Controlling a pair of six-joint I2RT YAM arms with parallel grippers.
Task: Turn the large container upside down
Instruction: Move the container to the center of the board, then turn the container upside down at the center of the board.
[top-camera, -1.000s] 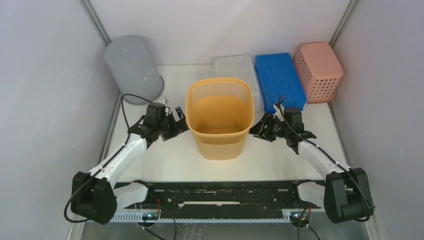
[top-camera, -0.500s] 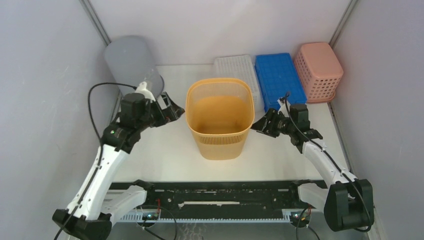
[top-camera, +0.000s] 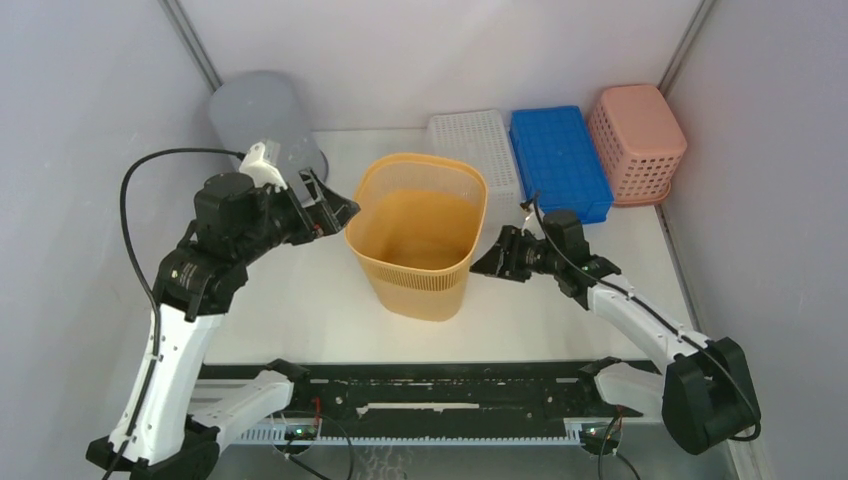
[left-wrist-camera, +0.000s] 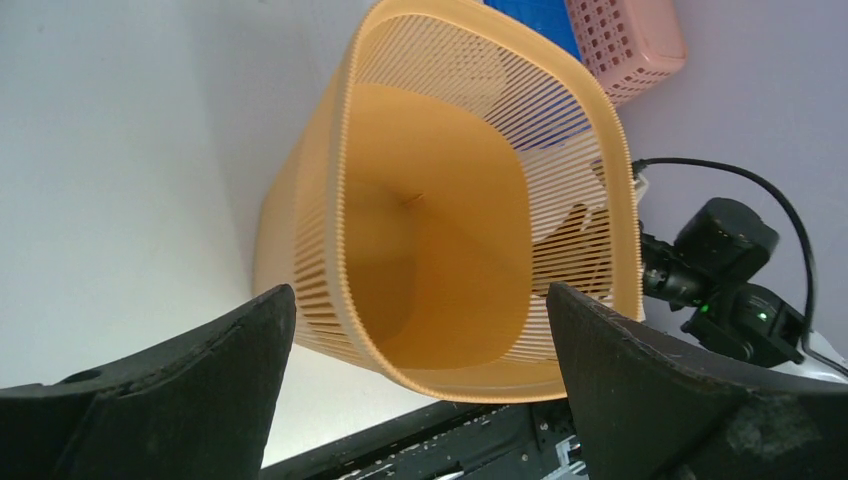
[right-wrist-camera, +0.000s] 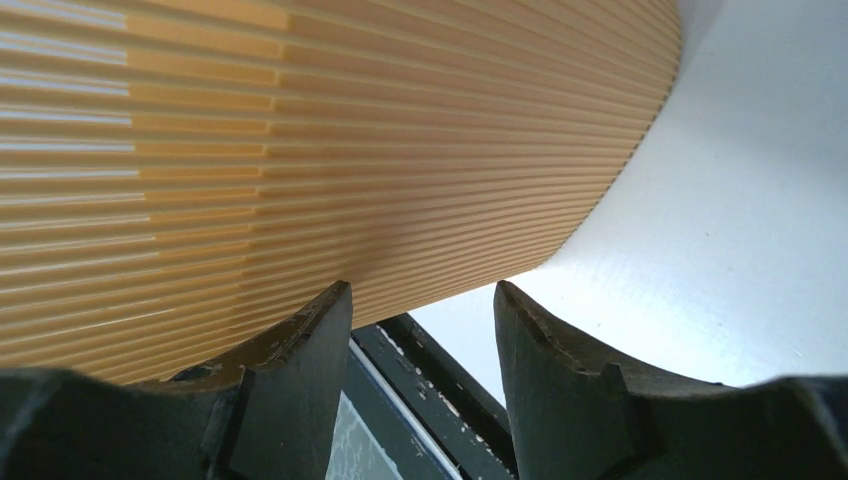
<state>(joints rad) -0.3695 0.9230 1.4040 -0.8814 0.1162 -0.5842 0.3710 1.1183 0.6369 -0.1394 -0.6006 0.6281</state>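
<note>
Centre frame: orange basket (top-camera: 415, 240) on desk (top-camera: 300, 300), upright a sec ago, now leans left. L gripper (top-camera: 338, 211), spread wide, has risen beside rim. R gripper (top-camera: 483, 262), half spread, pinching nothing, nudges wall. Tip-over likely begun.

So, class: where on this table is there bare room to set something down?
Bare: the table strip between orange basket and black rail, and the back gap between grey bin and white crate. Crowded: back right, where white crate, blue crate and pink basket sit packed; left pincer and right pincer flank the orange basket.
</note>
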